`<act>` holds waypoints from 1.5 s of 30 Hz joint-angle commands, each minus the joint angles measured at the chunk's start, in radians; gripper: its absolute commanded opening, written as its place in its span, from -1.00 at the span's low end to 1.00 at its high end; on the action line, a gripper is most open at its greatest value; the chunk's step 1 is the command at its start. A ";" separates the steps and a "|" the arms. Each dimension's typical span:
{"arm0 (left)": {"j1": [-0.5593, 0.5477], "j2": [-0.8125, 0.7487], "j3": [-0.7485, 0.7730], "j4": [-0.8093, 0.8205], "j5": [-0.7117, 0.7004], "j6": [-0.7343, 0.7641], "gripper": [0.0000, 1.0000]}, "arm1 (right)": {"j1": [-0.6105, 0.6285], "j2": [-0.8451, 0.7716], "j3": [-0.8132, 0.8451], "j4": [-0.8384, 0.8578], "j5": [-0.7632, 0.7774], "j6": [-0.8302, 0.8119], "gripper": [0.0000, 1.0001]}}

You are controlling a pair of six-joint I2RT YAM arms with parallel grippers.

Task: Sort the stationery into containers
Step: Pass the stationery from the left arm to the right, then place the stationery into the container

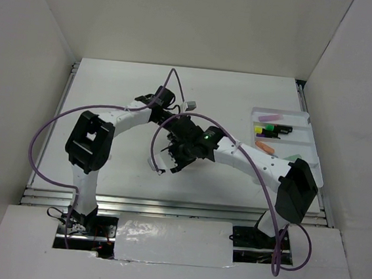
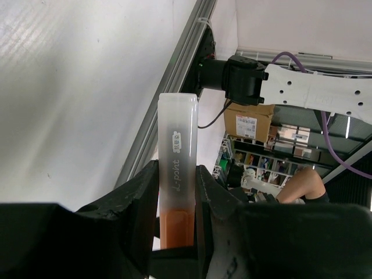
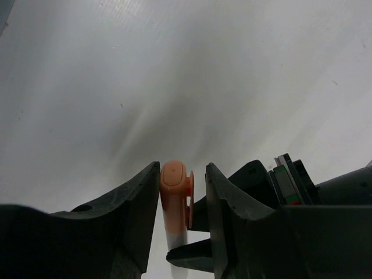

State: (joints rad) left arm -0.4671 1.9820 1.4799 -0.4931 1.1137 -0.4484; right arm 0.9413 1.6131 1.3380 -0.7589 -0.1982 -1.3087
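**Marker [image 2: 177, 174] mid-handover, tray [image 1: 308, 135] well off to the right**

Pinched in left claw [image 2: 176, 170], closed tight on the orange cap with the clear barrel sticking out. Sitting over the middle of the worktop [image 1: 111, 93], well apart from the tray. Straddled at its orange end by right claw [image 3: 182, 168], part open: touching on one side, maybe a sliver of gap on the other. Cannot tell if gripping.

Risks:
- Letting go left before right bites: drop, roll across worktop.
- Squeezing that rounded end off-centre: slip or twist out.
- Pulling from both sides: cap popping off.
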 commanded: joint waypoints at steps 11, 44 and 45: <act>0.018 -0.031 -0.023 0.036 -0.002 -0.065 -0.99 | 0.065 0.025 -0.004 0.027 0.195 -0.014 -0.31; 0.323 -0.058 -0.072 0.108 -0.266 -0.127 0.71 | -0.535 0.275 0.260 -0.089 0.437 -0.115 -0.99; 0.320 -0.055 -0.075 0.108 -0.262 -0.127 0.71 | -0.577 0.300 0.327 -0.129 0.430 -0.121 -0.99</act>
State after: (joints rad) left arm -0.1246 1.9636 1.4197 -0.3820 0.8383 -0.5983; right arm 0.4221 1.8465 1.5555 -0.8448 0.2134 -1.3605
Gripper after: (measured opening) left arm 0.853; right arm 0.306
